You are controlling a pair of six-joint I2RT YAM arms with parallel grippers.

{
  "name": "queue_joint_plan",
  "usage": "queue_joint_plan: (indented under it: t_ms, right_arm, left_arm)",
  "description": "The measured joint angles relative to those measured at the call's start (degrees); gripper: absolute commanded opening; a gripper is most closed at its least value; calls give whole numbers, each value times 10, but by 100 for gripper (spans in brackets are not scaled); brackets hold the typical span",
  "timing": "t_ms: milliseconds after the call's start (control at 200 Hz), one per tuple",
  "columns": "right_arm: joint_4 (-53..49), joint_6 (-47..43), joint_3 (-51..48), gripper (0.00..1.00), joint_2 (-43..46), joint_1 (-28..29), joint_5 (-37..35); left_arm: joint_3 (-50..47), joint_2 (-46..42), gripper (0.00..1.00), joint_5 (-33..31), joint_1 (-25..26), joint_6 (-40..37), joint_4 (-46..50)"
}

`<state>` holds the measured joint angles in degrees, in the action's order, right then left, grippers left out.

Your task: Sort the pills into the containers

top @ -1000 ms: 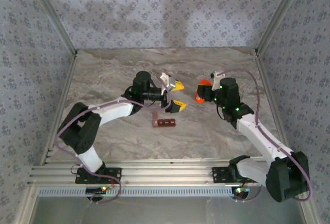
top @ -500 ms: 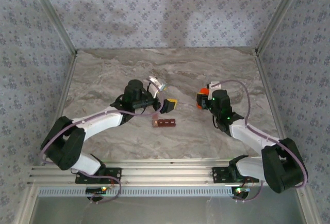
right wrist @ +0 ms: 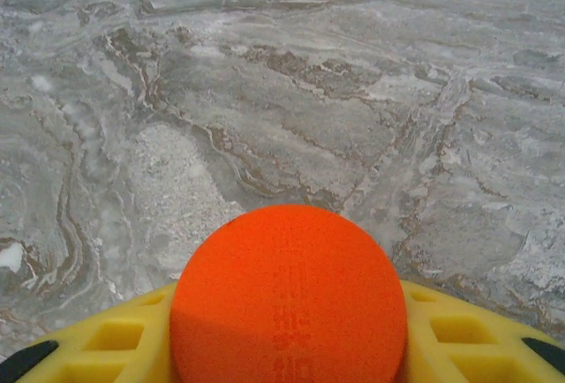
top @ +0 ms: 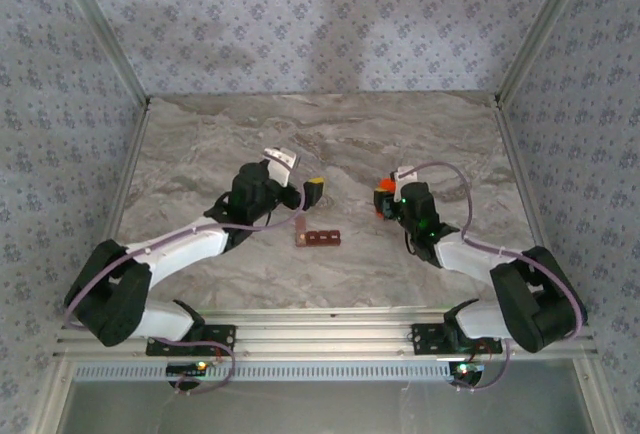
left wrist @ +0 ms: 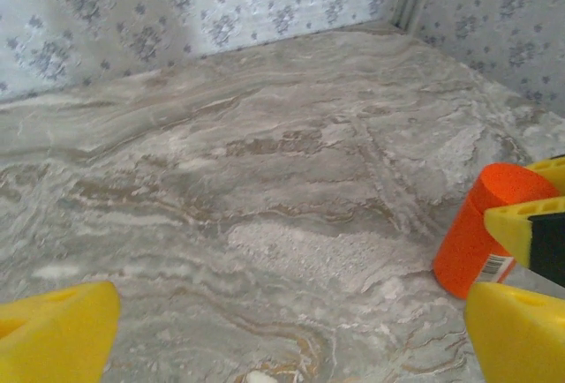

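Orange bottle pinched in the right end effector, left end effector spread wide
Bottle-handling step; its cap is hard to make out, so next probably calls for uncapping, then pouring over the containers

Top view: even diffuse light, moderately bright, no glare. Broad soft dark patch on the blue-flowered wallpaper back wall, centre. Faint soft-edged shadows under both arms on the grey marble-pattern tabletop. Overall soft; dark red-brown four-cell strip too small to resolve its cells cleanly.
Left wrist: yellow foam fingertips of the left gripper out of focus, tabletop sharper mid-frame, far wall soft.
Right wrist: orange plastic pill bottle up close, slightly blurred, darker shaded band lower left. Marble texture crisp mid-frame, softening toward the top edge.
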<state>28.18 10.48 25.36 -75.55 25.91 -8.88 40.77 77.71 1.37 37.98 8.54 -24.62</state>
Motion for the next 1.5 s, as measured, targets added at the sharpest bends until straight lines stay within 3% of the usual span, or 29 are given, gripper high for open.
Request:
queue_joint_plan:
  t_ms: [195, 305, 490, 640, 875, 994, 1229, 1499]
  right_arm:
    - [21, 0, -14, 65, 2, 4, -5]
    - [3, 0, -16, 72, 21, 5, -3]
    - [-78, 2, 19, 77, 103, 5, 25]
    - [-178, 2, 116, 77, 149, 5, 85]
    - [-333, 0, 276, 76, 78, 55, 207]
    - [-393, -5, 309, 73, -8, 89, 248]
    - [-479, -11, 326, 71, -143, 132, 257]
    - [-511, -12, 347, 69, -203, 139, 231]
  left_arm:
    - [-2, -24, 99, -11, -1, 12, 9]
    - [-8, -31, 99, -15, -1, 15, 10]
    - [-9, -32, 99, -37, -1, 20, 31]
    - [-8, -38, 99, -50, -14, 27, 61]
    - [11, -38, 98, -47, -68, 42, 138]
    - [39, -25, 78, -35, -95, 49, 176]
    - [89, 24, 0, 6, -121, 45, 249]
    - [102, 82, 0, 63, -120, 46, 279]
